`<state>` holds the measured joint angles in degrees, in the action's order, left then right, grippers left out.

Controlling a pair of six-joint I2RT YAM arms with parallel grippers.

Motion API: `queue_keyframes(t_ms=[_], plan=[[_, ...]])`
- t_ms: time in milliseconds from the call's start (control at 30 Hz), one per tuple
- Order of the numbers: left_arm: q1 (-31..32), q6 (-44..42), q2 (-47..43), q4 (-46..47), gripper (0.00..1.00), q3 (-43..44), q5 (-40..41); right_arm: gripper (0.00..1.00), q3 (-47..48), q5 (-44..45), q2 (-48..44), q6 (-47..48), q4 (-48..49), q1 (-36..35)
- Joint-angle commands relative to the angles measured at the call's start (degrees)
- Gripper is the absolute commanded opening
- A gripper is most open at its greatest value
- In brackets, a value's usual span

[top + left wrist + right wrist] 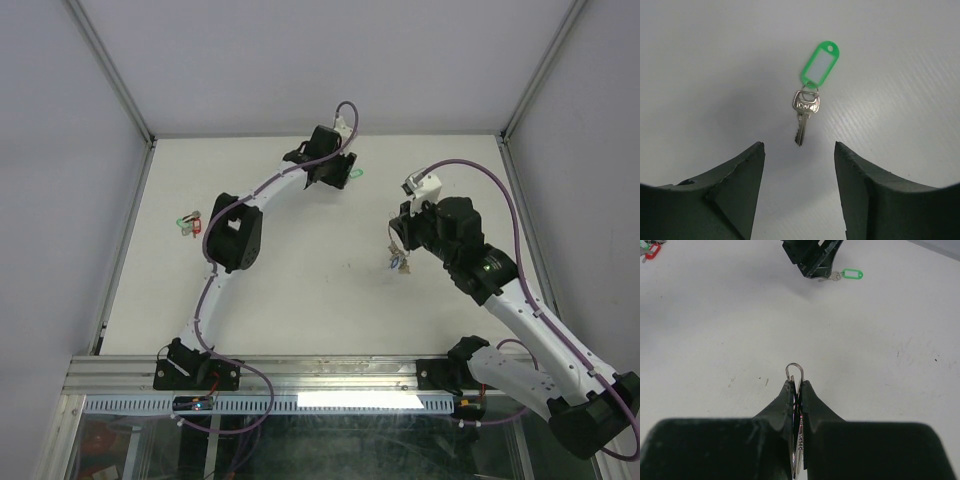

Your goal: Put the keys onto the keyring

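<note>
A silver key with a green tag lies flat on the white table at the back, its tip pointing at my left gripper. That gripper is open, its jaws standing either side just short of the key, nothing between them. From above, the left gripper is beside the green tag. My right gripper is shut on the keyring, whose thin wire loop sticks out past the fingertips. In the top view the keyring hangs under the right gripper, above the table's right middle.
Another small bunch with red and green tags lies near the table's left edge, also seen as a red tag in the right wrist view. Grey walls with metal posts close in the table on three sides.
</note>
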<state>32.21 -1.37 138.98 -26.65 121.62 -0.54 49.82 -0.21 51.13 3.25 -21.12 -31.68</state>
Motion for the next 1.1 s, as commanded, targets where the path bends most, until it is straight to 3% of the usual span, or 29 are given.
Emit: queue_keyframes(t_ms=[0, 467, 733, 1067], plan=[[-0.3, -4.2, 3.31, 1.93, 0.56, 6.1, -2.52, 0.0, 0.17, -2.44, -0.6, -2.07, 3.38, 0.3], [-0.31, -8.22, 7.89, 8.97, 0.57, 7.84, -5.27, 0.0, -0.52, -4.62, 0.68, -3.25, 3.81, 0.26], [0.49, -12.46, 10.47, 11.84, 0.49, 9.22, -0.43, 0.0, -0.73, -5.14, 1.49, -3.33, 4.12, 0.3], [1.13, -12.92, 11.83, 12.64, 0.41, 10.01, -0.57, 0.0, -0.93, -5.5, 2.54, -3.11, 4.78, 0.3]])
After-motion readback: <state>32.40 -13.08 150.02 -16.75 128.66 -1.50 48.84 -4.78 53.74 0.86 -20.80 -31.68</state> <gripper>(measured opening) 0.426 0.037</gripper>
